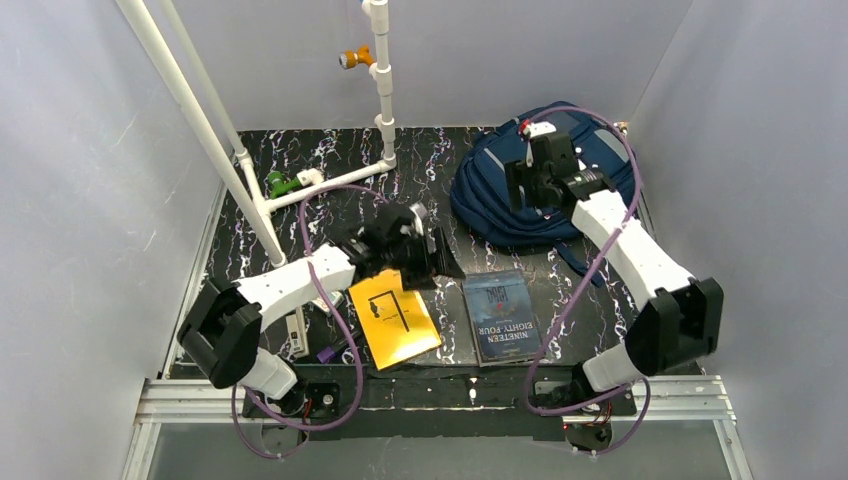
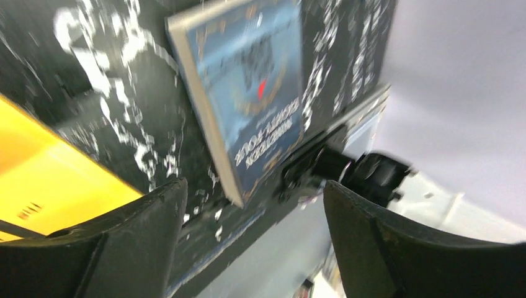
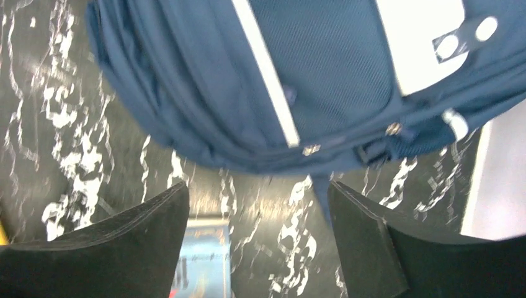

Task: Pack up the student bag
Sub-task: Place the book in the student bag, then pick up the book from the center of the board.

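Note:
The student bag (image 1: 495, 205), navy with a white stripe and a white patch, lies at the back right of the black marbled table (image 1: 330, 160). My right gripper (image 1: 520, 185) hangs over the bag, jaws open and empty. The right wrist view shows the bag (image 3: 310, 81) just beyond the right gripper (image 3: 257, 211). A yellow book (image 1: 393, 318) and a blue "Nineteen Eighty Four" book (image 1: 502, 315) lie flat near the front edge. My left gripper (image 1: 435, 255) hovers open between them, holding nothing. Through the left gripper (image 2: 254, 205) I see the blue book (image 2: 248, 87) and the yellow book (image 2: 49, 167).
A white pipe frame (image 1: 300, 190) stands at the back left with a green clamp (image 1: 280, 183) and an orange fitting (image 1: 355, 58). Grey walls close in both sides. A small purple item (image 1: 327, 353) lies by the left arm's base.

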Controlling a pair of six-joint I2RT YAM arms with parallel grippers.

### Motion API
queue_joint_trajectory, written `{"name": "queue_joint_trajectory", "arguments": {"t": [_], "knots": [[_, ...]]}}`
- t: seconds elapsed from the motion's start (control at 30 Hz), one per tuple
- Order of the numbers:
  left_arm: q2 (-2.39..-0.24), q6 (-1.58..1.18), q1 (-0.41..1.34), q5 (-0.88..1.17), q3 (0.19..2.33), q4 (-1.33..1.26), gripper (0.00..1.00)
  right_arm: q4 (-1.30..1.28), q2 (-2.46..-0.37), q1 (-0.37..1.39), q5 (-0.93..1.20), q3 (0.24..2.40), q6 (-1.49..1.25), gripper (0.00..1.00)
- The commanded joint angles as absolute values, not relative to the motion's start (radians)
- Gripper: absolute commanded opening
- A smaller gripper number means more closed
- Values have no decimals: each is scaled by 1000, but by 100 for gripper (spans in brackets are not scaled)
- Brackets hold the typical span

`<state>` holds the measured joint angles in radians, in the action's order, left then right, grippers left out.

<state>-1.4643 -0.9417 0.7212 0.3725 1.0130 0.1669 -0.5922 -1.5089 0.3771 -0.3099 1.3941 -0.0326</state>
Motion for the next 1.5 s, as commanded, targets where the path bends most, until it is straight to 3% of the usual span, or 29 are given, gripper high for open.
{"name": "queue_joint_trajectory", "arguments": {"t": [0.0,0.07,0.27,0.5,0.7,0.87,0.97,1.03,1.13,1.17,1.2,1.3,1.47], "knots": [[-1462,-995,845,361,936,83,76,-736,-1312,377,-198,1275,-164,92],[-1484,-1009,901,297,928,80,74,-754,-1211,377,-179,1196,-196,98],[-1580,-1093,998,226,903,23,73,-618,-900,377,-10,808,-432,98],[-1678,-1104,1002,219,933,10,74,-509,-776,377,54,537,-713,98],[-1766,-1101,1003,227,973,8,56,-546,-803,377,-102,511,-673,98],[-1809,-1083,1001,231,1016,31,45,-491,-915,377,-58,486,-657,97],[-1810,-1066,1000,206,1041,61,38,-410,-946,377,43,431,-679,89],[-1801,-1047,991,206,1042,42,33,-329,-953,379,104,392,-706,74],[-1801,-1000,963,223,1074,73,13,-228,-960,381,178,342,-757,53],[-1799,-982,953,226,1087,89,6,-208,-966,385,189,335,-772,52],[-1793,-964,945,223,1099,109,0,-183,-973,390,199,332,-783,51],[-1766,-904,919,204,1126,164,0,-142,-1006,406,203,345,-762,53],[-1734,-852,837,242,1179,263,0,-335,-1063,437,85,513,-543,68]]}}
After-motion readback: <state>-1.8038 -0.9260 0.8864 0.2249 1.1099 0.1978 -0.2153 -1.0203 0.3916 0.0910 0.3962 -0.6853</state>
